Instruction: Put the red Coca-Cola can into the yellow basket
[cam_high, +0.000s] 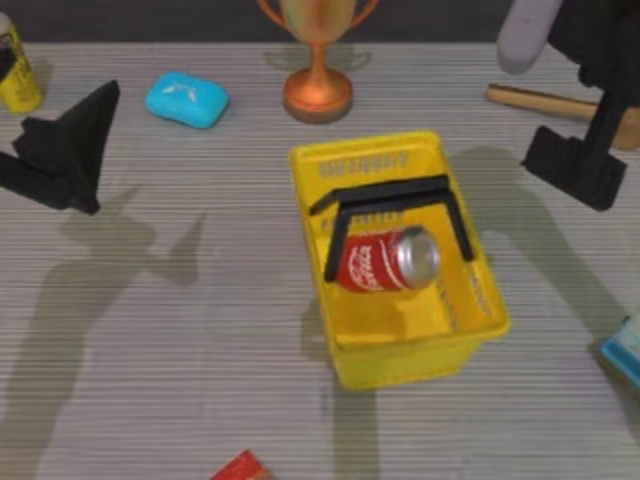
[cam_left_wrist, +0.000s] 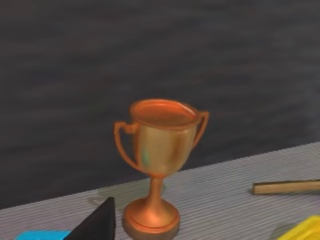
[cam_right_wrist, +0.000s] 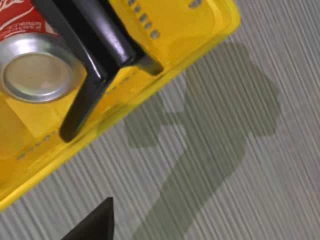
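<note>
Lying sideways: red Coca-Cola can (cam_high: 385, 260) inside yellow basket (cam_high: 478, 345).

The yellow basket (cam_high: 400, 300) opens upward, but its black handle (cam_high: 395, 200) arches over the far half, directly above the red Coca-Cola can (cam_high: 385, 260) lying inside. Bare table separates the right gripper (cam_high: 575, 165) from the basket's near wall. A trophy (cam_high: 318, 60) and wooden stick (cam_high: 545, 102) stand beyond.

Left gripper (cam_high: 60, 150) and right gripper (cam_high: 580, 160) hover — apart.
</note>
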